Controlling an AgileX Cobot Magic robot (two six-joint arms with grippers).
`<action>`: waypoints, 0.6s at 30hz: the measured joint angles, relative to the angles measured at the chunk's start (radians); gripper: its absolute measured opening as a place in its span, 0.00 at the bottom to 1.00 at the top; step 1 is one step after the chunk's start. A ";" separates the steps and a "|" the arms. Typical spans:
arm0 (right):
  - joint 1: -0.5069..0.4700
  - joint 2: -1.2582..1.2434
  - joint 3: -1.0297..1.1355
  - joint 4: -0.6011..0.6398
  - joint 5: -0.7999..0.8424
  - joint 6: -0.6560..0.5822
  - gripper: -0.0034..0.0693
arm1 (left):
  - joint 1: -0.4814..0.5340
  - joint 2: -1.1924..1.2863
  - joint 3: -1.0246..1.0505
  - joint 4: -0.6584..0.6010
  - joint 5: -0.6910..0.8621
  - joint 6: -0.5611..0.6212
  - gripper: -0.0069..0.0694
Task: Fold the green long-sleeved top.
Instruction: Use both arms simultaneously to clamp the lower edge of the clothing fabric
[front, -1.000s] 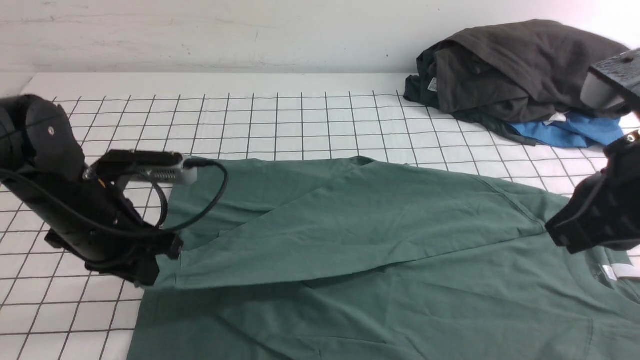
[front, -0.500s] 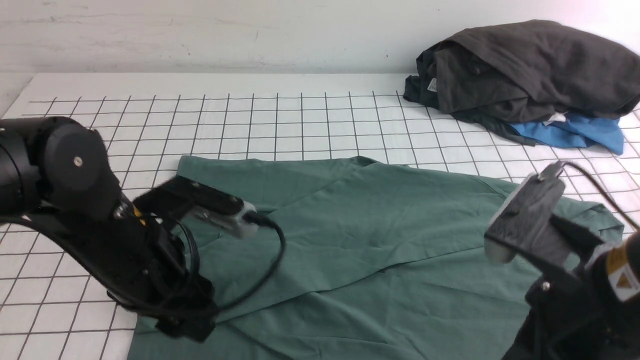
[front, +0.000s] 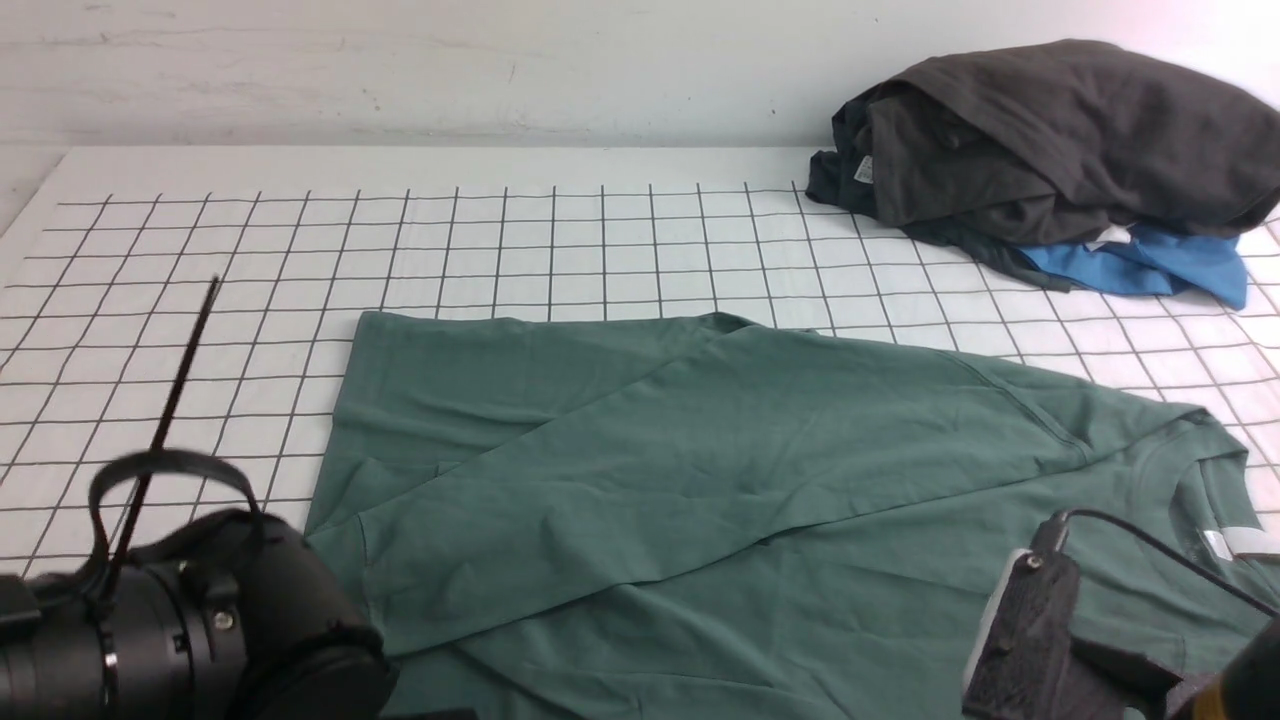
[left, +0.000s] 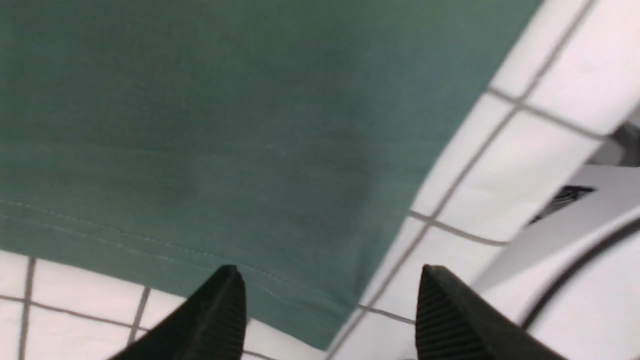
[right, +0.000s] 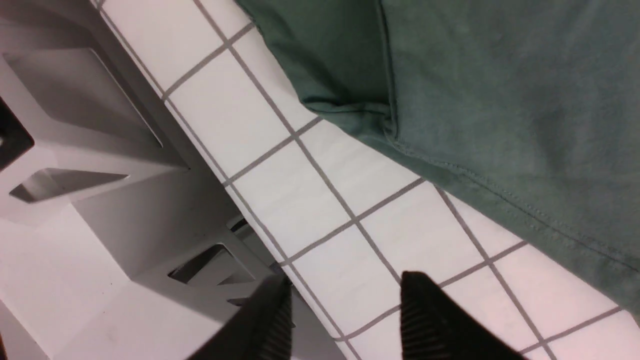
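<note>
Green long-sleeved top spread across the near part of the gridded white table surface, creased diagonally, with the near end running out of the front view! Down come the wrist views, and the left gripper has its fingers wide apart over the stitched hem, nothing between them. Over to the right gripper: parted as well, empty, near another stitched edge; how close its tips are to the fabric, hard to say from here. And at the far right, dark grey-black garments sit heaped on a bright blue garment.
</note>
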 joint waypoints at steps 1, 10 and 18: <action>0.000 0.000 0.003 0.002 -0.007 -0.002 0.53 | 0.000 0.000 0.019 0.009 -0.027 0.000 0.65; 0.000 0.000 0.004 0.002 -0.078 -0.005 0.66 | -0.001 -0.001 0.052 0.009 -0.115 0.000 0.65; 0.000 0.000 0.004 0.002 -0.081 -0.004 0.66 | -0.092 -0.001 0.095 0.001 -0.126 0.018 0.65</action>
